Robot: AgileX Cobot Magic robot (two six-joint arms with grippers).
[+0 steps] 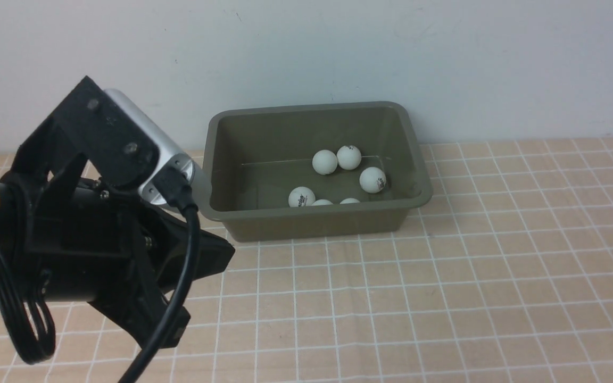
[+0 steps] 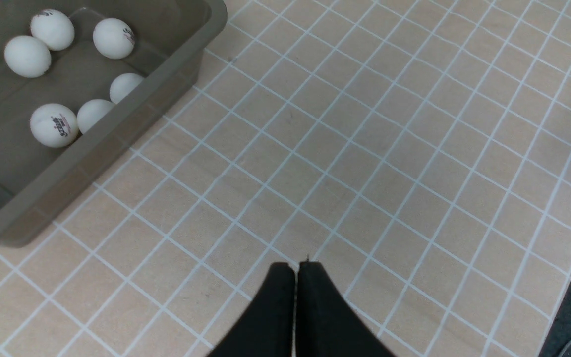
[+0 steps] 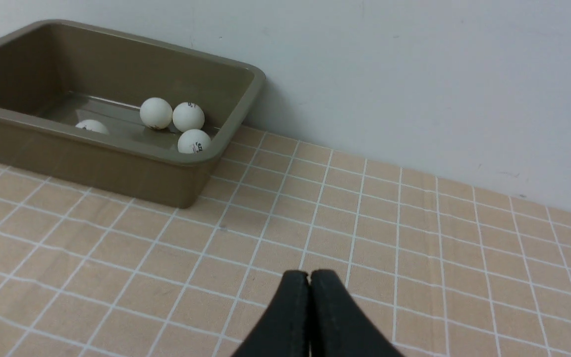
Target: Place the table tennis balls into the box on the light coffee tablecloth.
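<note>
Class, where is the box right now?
In the front view the box sits centre-back on the tablecloth, against the wall, with the table tennis balls inside.

We see soft, even indoor light in all three views, moderately bright, with no harsh glare. The olive-green rectangular plastic bin (image 1: 314,218) casts only a faint shadow on the peach-beige gridded cloth (image 1: 445,298). Its inner floor carries a thin pale reflected line. The small white balls (image 2: 53,125) look sharp, logos readable. Close to the lens, the black left gripper (image 2: 296,267) appears slightly soft.
</note>
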